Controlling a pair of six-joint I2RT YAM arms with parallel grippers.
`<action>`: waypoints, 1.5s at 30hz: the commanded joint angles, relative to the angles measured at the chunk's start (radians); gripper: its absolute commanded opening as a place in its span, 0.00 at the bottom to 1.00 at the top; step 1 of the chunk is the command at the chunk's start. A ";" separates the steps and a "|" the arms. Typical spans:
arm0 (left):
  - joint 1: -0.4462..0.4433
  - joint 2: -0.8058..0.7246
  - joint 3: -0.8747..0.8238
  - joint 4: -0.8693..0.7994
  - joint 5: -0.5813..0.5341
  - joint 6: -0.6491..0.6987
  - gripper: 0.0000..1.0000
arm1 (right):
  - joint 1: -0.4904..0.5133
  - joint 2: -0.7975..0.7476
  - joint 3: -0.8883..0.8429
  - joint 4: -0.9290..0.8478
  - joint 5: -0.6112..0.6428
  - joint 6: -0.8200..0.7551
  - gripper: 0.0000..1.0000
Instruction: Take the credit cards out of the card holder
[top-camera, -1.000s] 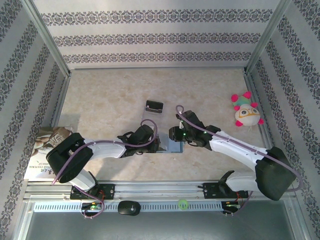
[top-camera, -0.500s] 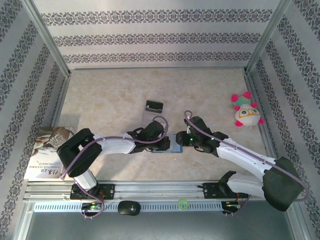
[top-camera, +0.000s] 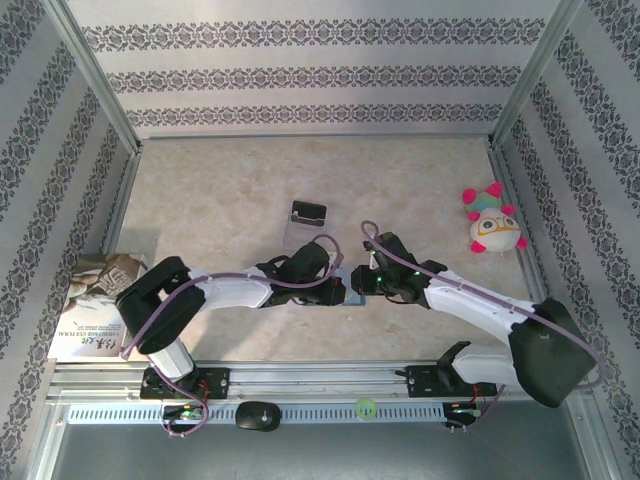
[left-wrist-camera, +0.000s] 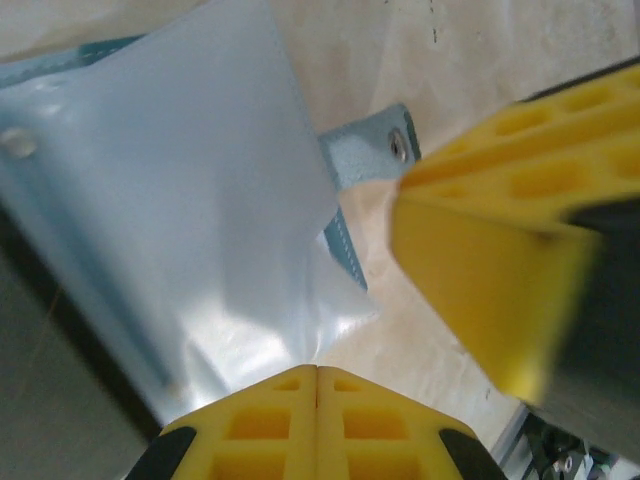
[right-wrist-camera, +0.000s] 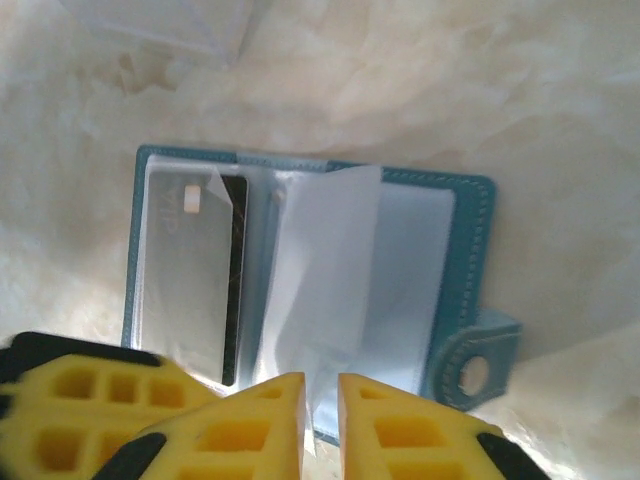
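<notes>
The teal card holder (top-camera: 346, 291) lies open on the table near the front, between the two grippers. In the right wrist view the card holder (right-wrist-camera: 465, 250) shows clear sleeves, a grey credit card (right-wrist-camera: 190, 270) in its left sleeve and a snap tab (right-wrist-camera: 470, 372) at the lower right. One clear sleeve (right-wrist-camera: 325, 270) stands up; its creased lower edge runs into the narrow gap of my right gripper (right-wrist-camera: 321, 420), which is part open. My left gripper (left-wrist-camera: 317, 372) is shut on the edge of a clear sleeve (left-wrist-camera: 190, 200).
A clear plastic stand with a black piece (top-camera: 307, 213) stands behind the holder. A plush toy (top-camera: 493, 226) sits at the right wall. A booklet (top-camera: 92, 305) lies at the front left. Patterned walls close three sides.
The left arm has reached right to the holder. The right gripper's jaws have closed in on the raised sleeve, and it has shifted slightly.
</notes>
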 joint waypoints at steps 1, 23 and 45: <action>0.016 -0.076 -0.060 0.036 -0.056 -0.014 0.00 | 0.039 0.043 0.067 0.051 -0.051 -0.019 0.14; 0.128 -0.092 -0.182 0.056 -0.152 0.015 0.00 | 0.061 0.198 0.019 -0.054 0.162 0.018 0.10; 0.105 -0.025 -0.113 0.090 -0.107 0.035 0.25 | 0.083 0.267 0.249 -0.067 0.025 -0.134 0.28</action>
